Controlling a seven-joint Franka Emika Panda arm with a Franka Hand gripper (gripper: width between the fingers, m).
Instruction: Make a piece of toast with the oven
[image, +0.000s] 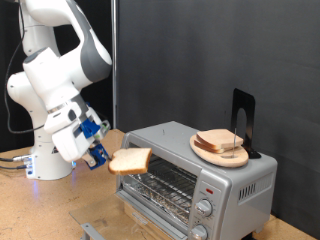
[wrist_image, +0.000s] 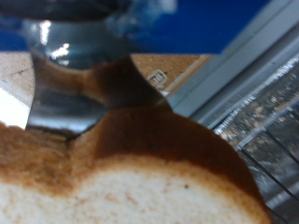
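Note:
My gripper (image: 106, 156) is shut on the piece of toast (image: 131, 160), a pale slice with a brown crust. It holds the slice upright in the air just off the front corner of the oven (image: 238, 182) on the exterior view's left. The oven is silver-grey, and its wire rack (image: 165, 186) shows at the front. In the wrist view the toast (wrist_image: 140, 182) fills the lower part, a dark finger (wrist_image: 58, 98) presses on it, and the oven's rack (wrist_image: 271, 140) lies beyond it.
A round wooden plate (image: 214, 156) with more bread (image: 220, 141) sits on top of the oven, next to a black upright stand (image: 243, 118). Knobs (image: 206, 206) run down the oven's front right. The arm's base (image: 50, 165) stands on the wooden table (image: 40, 215).

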